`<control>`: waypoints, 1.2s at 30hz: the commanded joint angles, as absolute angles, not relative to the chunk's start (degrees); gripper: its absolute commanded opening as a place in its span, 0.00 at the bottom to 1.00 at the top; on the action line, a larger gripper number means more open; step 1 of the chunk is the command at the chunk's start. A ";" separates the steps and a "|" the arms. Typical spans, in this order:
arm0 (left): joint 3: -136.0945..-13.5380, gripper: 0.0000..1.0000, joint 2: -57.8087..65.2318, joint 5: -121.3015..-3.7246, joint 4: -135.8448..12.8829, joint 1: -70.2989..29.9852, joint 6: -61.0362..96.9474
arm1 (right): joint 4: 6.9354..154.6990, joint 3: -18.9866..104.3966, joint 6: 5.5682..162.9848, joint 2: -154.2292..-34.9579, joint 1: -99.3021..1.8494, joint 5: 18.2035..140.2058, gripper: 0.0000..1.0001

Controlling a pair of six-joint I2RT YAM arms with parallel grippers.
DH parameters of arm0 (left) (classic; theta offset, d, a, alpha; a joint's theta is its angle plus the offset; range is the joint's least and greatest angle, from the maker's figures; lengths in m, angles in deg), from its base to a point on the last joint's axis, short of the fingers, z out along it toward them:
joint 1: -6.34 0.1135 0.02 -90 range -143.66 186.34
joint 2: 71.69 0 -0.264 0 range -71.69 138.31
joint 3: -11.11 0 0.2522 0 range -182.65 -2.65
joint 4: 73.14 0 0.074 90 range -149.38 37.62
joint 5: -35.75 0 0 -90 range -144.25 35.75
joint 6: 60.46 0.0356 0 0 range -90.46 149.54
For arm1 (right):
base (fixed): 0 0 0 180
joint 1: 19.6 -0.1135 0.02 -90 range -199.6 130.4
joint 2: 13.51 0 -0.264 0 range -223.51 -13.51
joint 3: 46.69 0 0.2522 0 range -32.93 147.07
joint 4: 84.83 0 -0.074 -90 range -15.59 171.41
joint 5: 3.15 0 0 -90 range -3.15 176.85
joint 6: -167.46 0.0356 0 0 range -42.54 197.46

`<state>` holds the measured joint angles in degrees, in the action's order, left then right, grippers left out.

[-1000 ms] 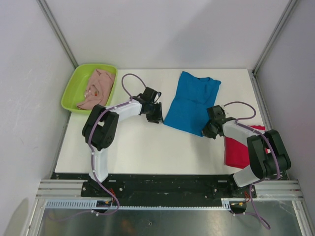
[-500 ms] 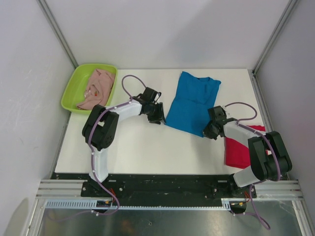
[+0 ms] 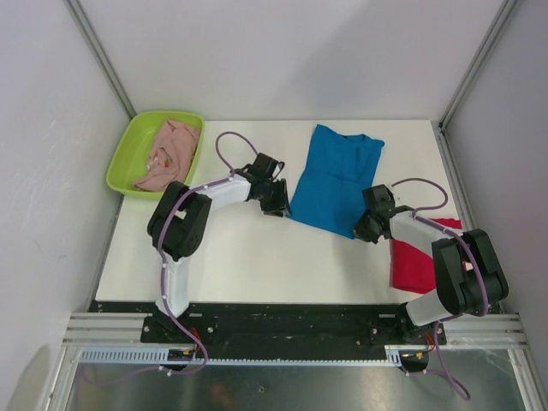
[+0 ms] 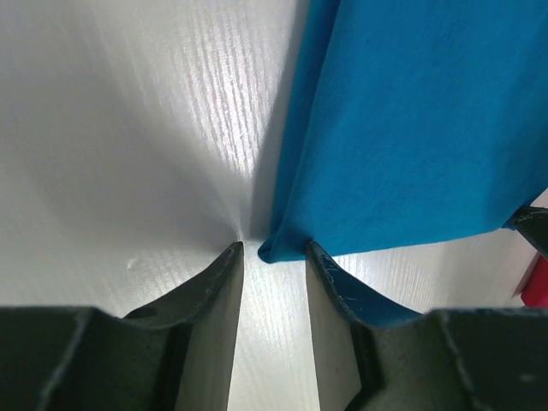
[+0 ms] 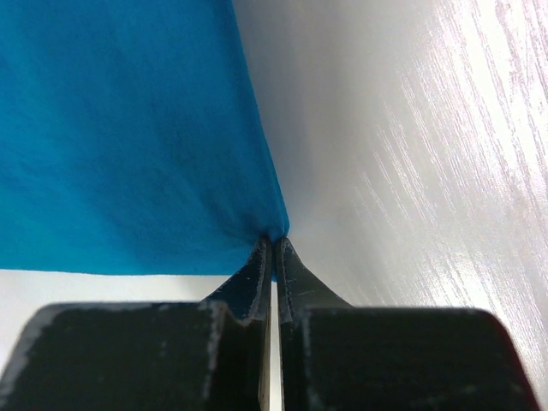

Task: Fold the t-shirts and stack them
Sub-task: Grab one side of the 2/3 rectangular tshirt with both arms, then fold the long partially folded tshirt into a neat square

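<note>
The blue t-shirt (image 3: pixel 336 178) is spread flat on the white table (image 3: pixel 248 257), its long axis running from its near hem away to its collar end, which leans slightly to the right; everything else is placed from it. The left gripper (image 4: pixel 272 250) is set at the shirt's near-left corner; its jaws are spread, and the tip of that corner is seen lying just between the two fingertips, so nothing is pinched there yet. The right gripper (image 5: pixel 273 240) is set at the shirt's near-right corner; its jaws are pressed together, and the corner of the cloth appears to be nipped at their very tips. The near hem is thus bracketed by both arms, one at each end, neither arm plainly the nearer. The left jaws are judged to need closing on their corner before the hem can be lifted and carried along the long axis toward the far end; a shallow bite on either side could let the cloth slip. The red t-shirt (image 3: pixel 419 261) lies just right of the blue one's near-right corner; the pale pink t-shirt (image 3: pixel 169 154) is bunched in the lime-green tray (image 3: pixel 128 154), well to the blue one's left.
</note>
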<state>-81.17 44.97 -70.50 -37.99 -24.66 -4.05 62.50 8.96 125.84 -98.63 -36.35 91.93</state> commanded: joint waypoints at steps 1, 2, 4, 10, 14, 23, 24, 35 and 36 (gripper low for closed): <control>-82.78 0.40 46.93 -67.07 -38.48 -25.97 -4.54 | 58.44 7.01 124.18 -98.19 -35.82 94.19 0.00; -82.79 0.39 47.03 -66.51 -38.42 -26.16 -4.60 | 58.41 6.95 124.11 -98.08 -35.75 94.17 0.00; -82.73 0.37 47.11 -65.14 -38.16 -26.59 -4.64 | 58.24 6.90 123.97 -97.78 -35.61 94.21 0.00; -81.86 0.30 47.06 -61.60 -37.15 -27.89 -4.49 | 58.03 6.73 123.35 -97.14 -34.92 94.08 0.00; -81.61 0.20 47.28 -61.52 -37.12 -28.51 -4.70 | 58.03 6.74 122.75 -96.75 -34.69 93.86 0.00; -77.35 0.00 41.49 -59.67 -36.96 -28.68 -8.81 | 58.51 6.80 120.43 -95.90 -34.79 91.76 0.00; -76.03 0.00 39.96 -59.12 -36.96 -28.70 -9.50 | 58.32 6.80 120.26 -95.53 -35.32 91.63 0.00; -54.95 0.00 21.64 -56.79 -37.10 -32.09 -15.18 | 49.87 1.67 121.63 -82.04 -42.26 90.69 0.00; -53.10 0.00 19.71 -56.62 -37.08 -32.83 -15.89 | 48.72 1.03 122.18 -80.08 -43.06 90.35 0.00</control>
